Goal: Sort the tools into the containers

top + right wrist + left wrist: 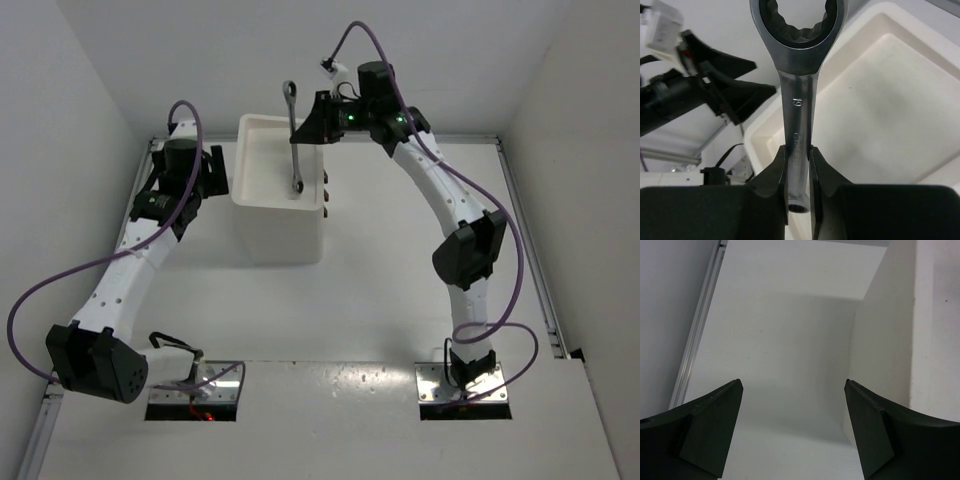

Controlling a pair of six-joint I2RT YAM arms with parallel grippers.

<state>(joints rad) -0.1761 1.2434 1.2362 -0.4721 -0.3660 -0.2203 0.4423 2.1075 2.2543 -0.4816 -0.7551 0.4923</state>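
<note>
Silver wrench (799,105), ring ends, stamped 19, held over the tray top of the white drawer unit (280,225) near the table (380,300) far edge, clenched in the right jaws; left jaws released beside the unit

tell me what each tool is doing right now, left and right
left tool: open, holding nothing
right tool: closed on the wrench, over the drawer unit

a white drawer unit (280,232) stands on the white table (385,310), near its far edge.
</note>
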